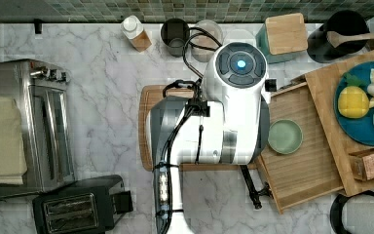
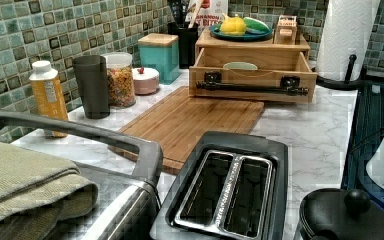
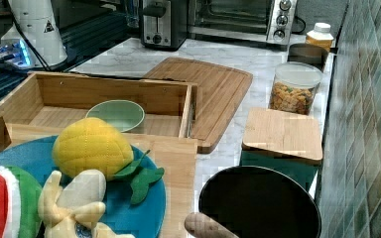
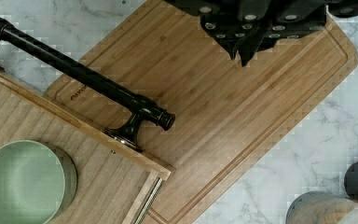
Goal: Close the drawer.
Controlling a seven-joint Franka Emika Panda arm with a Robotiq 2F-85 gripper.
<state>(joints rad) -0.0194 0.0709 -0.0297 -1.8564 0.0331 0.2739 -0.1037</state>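
Drawer (image 1: 302,161) is pulled well out from under the wooden top slab (image 1: 328,92) that carries the blue fruit plate (image 1: 363,124), so closing is not yet done. It sits at the top view's right on the marble tabletop (image 1: 102,112), its front overlapping the edge of the cutting board (image 4: 242,107). A green bowl (image 1: 285,136) rests inside, so I judge a smooth push is better than a shove, to keep it from sliding. The black bar handle (image 4: 84,79) runs along the front on two posts, free and untouched. My jaws (image 4: 247,44) hang above the cutting board, apart from the handle, holding nothing; they are closed, the tips sit close together in the wrist view. Next I'd get in front of the handle and press toward the slab
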